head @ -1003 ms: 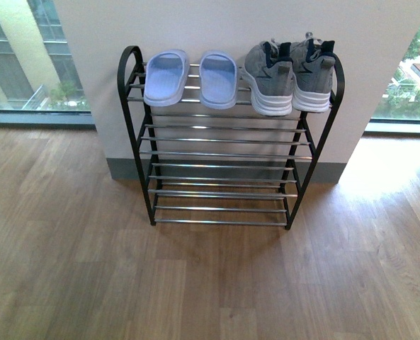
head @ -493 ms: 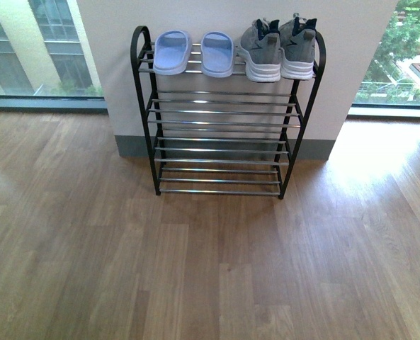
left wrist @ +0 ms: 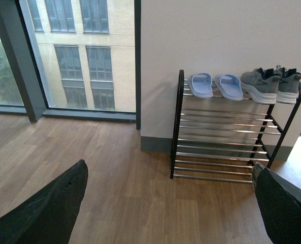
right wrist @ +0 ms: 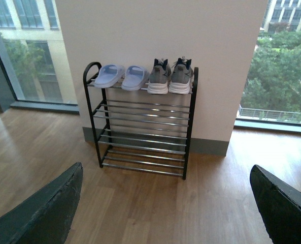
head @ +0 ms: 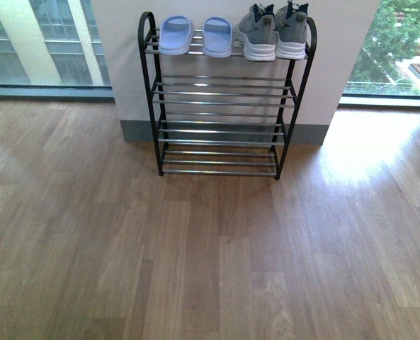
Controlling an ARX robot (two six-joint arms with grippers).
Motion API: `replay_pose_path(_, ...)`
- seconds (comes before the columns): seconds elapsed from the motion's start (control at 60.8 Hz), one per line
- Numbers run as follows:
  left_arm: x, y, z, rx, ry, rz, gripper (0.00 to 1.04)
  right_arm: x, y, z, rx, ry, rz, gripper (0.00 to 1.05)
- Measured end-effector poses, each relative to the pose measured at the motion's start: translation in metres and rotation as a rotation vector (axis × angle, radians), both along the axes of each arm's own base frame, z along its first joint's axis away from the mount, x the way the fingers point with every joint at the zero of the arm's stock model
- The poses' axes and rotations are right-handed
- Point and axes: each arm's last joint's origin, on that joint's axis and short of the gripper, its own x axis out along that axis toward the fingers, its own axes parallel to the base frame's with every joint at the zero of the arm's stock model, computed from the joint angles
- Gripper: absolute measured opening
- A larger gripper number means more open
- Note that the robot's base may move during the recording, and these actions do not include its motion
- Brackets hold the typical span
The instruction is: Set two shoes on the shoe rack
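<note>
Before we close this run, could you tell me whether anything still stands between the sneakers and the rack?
Nothing visible: both sneakers already sit on the rack, top tier, right of the slippers.

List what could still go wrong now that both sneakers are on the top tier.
1. The grey sneakers sit at the right end of the shoe rack, heels at the front bar; a bump could tip them off.
2. The tiers are spaced chrome bars, so a shoe resting unevenly might tilt.
3. Both grippers are open and face the rack; swinging an arm forward might knock it.
</note>
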Motion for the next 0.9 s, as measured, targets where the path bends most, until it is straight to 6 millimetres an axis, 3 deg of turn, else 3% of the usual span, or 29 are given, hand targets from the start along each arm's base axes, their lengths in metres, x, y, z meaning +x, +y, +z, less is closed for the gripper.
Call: replay_pose_path(0.905, 0.0000, 0.0000, 0.0000, 0.000, 0.000, 0.000, 0.95, 0.0000, 0.0000, 0.0000, 0.000, 0.000, 0.000, 0.95)
